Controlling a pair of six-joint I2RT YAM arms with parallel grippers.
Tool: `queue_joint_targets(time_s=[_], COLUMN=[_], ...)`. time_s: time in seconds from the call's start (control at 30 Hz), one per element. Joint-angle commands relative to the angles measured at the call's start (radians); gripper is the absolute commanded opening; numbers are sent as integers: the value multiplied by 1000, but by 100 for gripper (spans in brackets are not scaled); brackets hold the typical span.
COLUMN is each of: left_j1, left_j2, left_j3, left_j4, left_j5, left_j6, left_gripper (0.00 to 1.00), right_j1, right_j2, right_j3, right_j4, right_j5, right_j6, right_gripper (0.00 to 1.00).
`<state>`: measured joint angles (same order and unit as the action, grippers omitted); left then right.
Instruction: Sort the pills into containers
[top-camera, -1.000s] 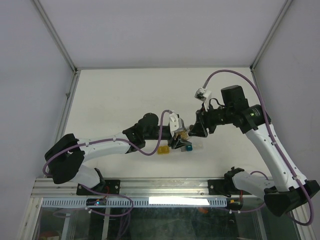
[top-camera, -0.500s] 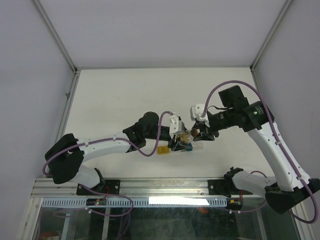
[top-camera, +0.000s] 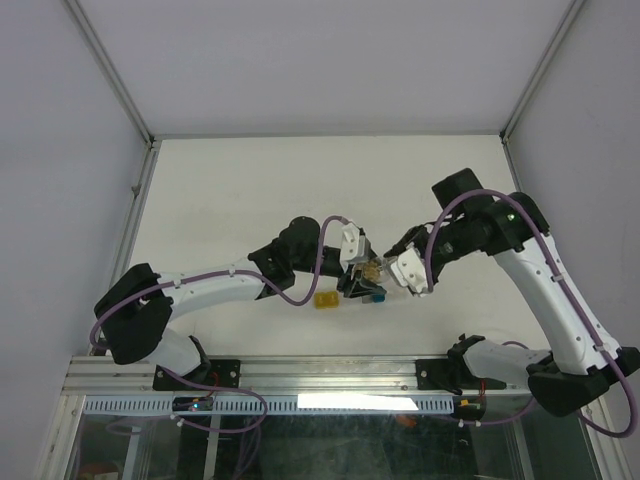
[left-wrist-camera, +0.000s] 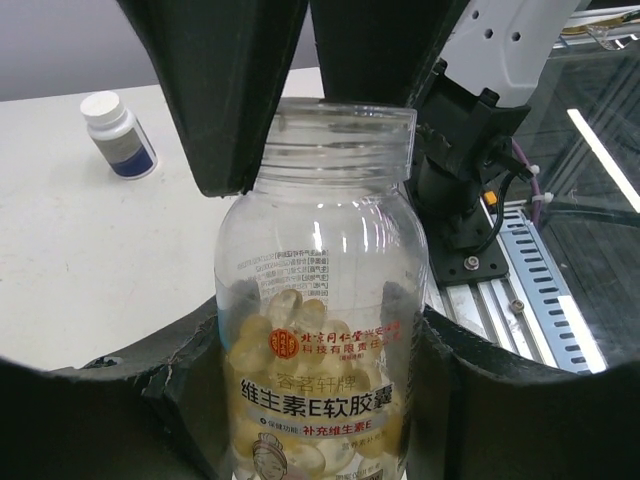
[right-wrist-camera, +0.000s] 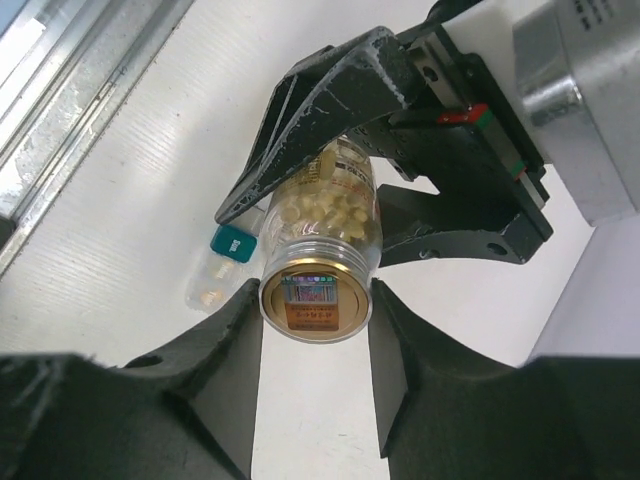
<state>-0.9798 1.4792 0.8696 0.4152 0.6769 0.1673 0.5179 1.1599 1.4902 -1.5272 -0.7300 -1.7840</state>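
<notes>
2-handed hold on 1 bottle (left-wrist-camera: 320, 300): left jaws clenched round body as anchor; right jaws astride neck, grip unclear.

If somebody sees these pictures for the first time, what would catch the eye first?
The clear pill bottle of yellowish capsules, held above the table between the two arms: the left gripper clamps its body, the right gripper pinches its gold-coloured end. Close by lie a small teal cell and a clear cell, and a yellow cell a little apart.
</notes>
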Motion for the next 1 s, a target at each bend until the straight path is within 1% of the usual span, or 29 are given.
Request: queue_joint_targets(time_s=[0.0,0.1,0.17,0.2,0.3,0.37,0.43,0.47,0.53,0.6,0.7,0.87,0.97], left_j1=[6,6,7,7,9,9,8,8,8,7,7,7,7], left_j2=[14,12,2,-1,-16,-24,-32,-32,-32,-28,-27,-30,-30], left_j3=[34,29,19,13,-6,-19,-36,-42,-47,-43,-36,-36,-34], left_j4=[-19,-18,-14,-10,-1,14,43,56,74,76,77,77,74], left_j5=[51,46,42,40,23,5,-24,-32,-45,-49,-50,-55,-57], left_j6=[-26,-28,-29,-31,-36,-48,-67,-75,-87,-90,-94,-95,-92], left_gripper=[0,0,0,0,0,0,0,0,0,0,0,0,0], right_j1=[-2,-2,-6,-11,-47,-103,-151,-170,-199,-207,-206,-195,-164], right_j2=[-51,-82,-114,-136,-215,-272,-317,-331,-327,-296,-239,-171,-159], right_j3=[17,3,-14,-28,-94,-165,-242,-272,-296,-295,-295,-300,-303], right_j4=[72,101,152,177,248,354,471,517,571,592,599,598,599], right_j5=[-19,-36,-13,-3,-29,-93,-133,-139,-151,-141,-115,-128,-106], right_j6=[-12,141,305,395,667,957,1270,1383,1528,1603,1641,1651,1649], right_gripper=[51,76,86,89,91,93,94,94,94,94,91,75,72])
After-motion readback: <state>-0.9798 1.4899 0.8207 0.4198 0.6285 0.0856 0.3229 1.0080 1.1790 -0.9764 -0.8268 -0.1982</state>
